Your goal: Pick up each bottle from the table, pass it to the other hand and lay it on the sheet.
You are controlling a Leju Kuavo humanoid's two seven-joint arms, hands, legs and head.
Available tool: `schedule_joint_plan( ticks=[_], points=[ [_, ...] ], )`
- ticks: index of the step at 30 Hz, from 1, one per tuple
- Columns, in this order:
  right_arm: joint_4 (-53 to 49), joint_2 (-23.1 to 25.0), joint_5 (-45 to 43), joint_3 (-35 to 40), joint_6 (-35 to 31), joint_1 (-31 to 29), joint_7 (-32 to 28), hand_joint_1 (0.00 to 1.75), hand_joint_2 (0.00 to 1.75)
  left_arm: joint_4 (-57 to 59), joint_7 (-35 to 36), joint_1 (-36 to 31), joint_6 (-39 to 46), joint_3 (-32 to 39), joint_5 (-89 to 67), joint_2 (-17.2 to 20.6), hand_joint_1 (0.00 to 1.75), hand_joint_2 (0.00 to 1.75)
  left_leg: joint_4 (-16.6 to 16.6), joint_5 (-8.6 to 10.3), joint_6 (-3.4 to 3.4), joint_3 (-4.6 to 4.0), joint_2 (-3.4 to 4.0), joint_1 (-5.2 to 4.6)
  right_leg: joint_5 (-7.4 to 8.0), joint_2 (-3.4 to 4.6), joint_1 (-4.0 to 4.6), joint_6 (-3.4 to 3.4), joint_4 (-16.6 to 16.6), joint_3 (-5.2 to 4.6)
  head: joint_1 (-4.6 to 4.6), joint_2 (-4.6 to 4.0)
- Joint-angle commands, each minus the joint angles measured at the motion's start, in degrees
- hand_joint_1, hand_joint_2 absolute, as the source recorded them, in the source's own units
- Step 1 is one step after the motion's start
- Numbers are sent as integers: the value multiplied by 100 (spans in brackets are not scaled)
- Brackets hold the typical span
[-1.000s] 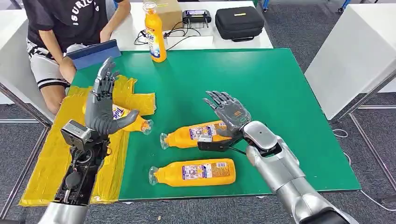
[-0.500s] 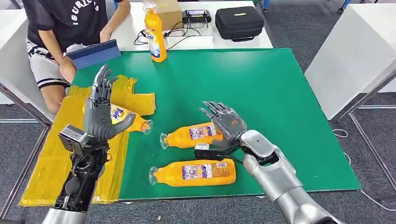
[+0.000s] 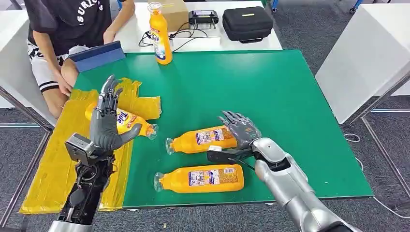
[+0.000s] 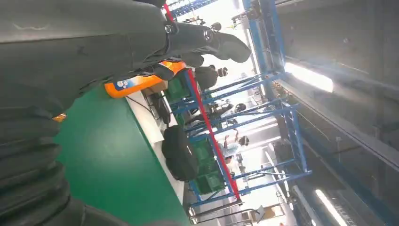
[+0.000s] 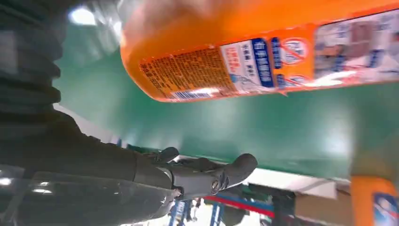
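Right hand [image 3: 240, 129] has dropped and slid fwd since 1 s ago: was raised above the middle bottle [image 3: 202, 139], now sits low at its base end, fingers spread, not closed on anything. Right wrist view: bottle body close above the thumb [image 5: 207, 176], green table [image 3: 270, 92] visible between them, so no grip yet. Left hand [image 3: 107, 123] has come down a bit, open, fingers upright, empty, over the yellow sheet [image 3: 58, 159].

Where things are:
- one bottle on sheet [image 3: 123, 122], lying, neck just over the sheet edge twd the green.
- middle bottle lying on green, cap end pointing at sheet, base at right hand.
- near bottle [image 3: 199, 179] lying by table's front edge, just beside right wrist.
- upright bottle [image 3: 160, 33] at far edge, well apart.
- person [image 3: 63, 34] seated at far left corner, w/ blue board [image 3: 95, 55].

Step, as judged: reach for 2nd bottle; 1 of 4 placed.

Risks:
1. Round bottle lying flat. If fingers push before thumb gets under, it prob rolls away twd table centre.
2. Grip at base end only = long lever; cap end may sag or slip out on lift.
3. Forearm close to near bottle; a sweep could nudge it off the front edge.
4. Handover: left hand needs free bottle length to take; end grip helps, if it holds.
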Motion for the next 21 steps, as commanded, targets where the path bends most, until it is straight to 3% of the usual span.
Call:
schedule_joint_plan(
  ticks=[1,12,13,14,16,17,18,21],
  points=[
    [1524,284,-30,-52,66,-653,16,0,175,367,28,-139,-103,142,-30,-104,0,175,-3,-10,-16,27,11,1,-9,0,1,-2,-4,27,0,-2],
    [2412,439,-154,-40,171,-914,-357,0,175,589,28,-315,-168,40,21,-175,0,175,-1,-4,-11,13,1,1,-6,-6,1,-1,-2,14,0,-2],
    [2520,471,-138,17,216,-943,-457,12,175,611,28,-336,-158,24,50,-172,0,175,0,-9,-16,25,2,1,-12,-8,1,-1,-2,26,0,0],
    [2544,482,-139,26,230,-945,-468,42,175,622,28,-341,-153,27,58,-171,0,175,0,-6,-13,17,3,2,-8,-5,2,-1,-2,18,0,0],
    [2544,482,-139,26,230,-945,-468,42,175,622,28,-341,-153,27,58,-171,0,175,-1,-9,-17,24,5,1,-11,-6,1,-2,-1,25,2,0],
    [2590,502,-125,61,260,-961,-505,108,175,631,28,-347,-153,29,76,-160,0,175,-2,-5,-12,17,3,1,-7,-6,1,-1,-3,17,-2,0],
    [2644,516,-118,86,295,-991,-524,162,175,625,28,-342,-146,26,94,-153,0,175,-2,-10,-18,28,6,3,-11,-7,3,-2,-4,29,0,0],
    [2710,527,-124,107,338,-1034,-560,175,175,614,28,-325,-135,11,112,-139,0,175,-2,-7,-15,22,4,3,-8,-6,3,-2,-4,22,0,0]
  ],
)
